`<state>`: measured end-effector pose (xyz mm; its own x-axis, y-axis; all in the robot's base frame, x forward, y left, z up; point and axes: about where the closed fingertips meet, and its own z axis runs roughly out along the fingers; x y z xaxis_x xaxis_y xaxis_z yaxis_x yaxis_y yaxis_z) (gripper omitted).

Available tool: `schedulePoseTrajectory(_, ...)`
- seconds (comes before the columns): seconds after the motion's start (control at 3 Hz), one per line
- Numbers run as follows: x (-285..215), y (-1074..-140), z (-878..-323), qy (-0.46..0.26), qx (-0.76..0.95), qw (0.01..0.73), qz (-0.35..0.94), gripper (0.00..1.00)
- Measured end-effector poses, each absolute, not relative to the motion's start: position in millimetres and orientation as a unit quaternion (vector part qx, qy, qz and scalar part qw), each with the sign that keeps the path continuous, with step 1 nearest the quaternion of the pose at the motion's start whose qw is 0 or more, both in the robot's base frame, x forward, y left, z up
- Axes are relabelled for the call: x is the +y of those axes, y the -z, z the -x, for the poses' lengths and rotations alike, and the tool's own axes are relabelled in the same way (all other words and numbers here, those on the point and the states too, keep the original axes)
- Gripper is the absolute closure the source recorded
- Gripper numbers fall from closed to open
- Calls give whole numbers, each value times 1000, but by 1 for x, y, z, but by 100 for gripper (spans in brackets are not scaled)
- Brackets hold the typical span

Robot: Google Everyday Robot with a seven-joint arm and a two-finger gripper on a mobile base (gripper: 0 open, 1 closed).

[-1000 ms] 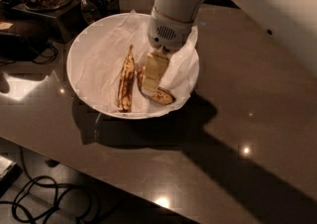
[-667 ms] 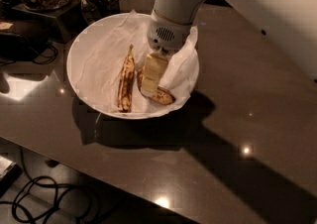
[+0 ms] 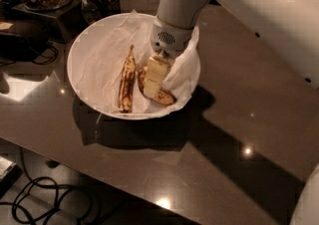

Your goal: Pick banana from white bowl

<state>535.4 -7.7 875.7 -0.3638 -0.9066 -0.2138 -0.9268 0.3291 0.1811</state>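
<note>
The curved, plump, brown-spotted yellow banana (image 3: 163, 97) is found in the right half of the large paper-lined white bowl (image 3: 74, 69), its long axis running upper-left to lower-right, directly beneath the lowered pale gripper (image 3: 152, 89), whose hold cannot be told.

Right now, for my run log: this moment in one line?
hand: low inside white bowl, over banana | banana: lying in bowl | thinner banana: beside it, apart

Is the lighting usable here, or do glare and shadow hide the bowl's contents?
Camera view: dim, warm light; glints on the dark table; the white bowl casts a hard shadow; the gripper, down in the bowl over the banana, covers its middle.
</note>
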Motion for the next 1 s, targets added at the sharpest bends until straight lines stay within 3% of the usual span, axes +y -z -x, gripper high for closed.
schedulePoseTrajectory(0.67, -6, -854, -541, -143, 824, 11, 549, 47)
schedulePoseTrajectory(1.0, -3, -844, -542, -142, 821, 4, 553, 66)
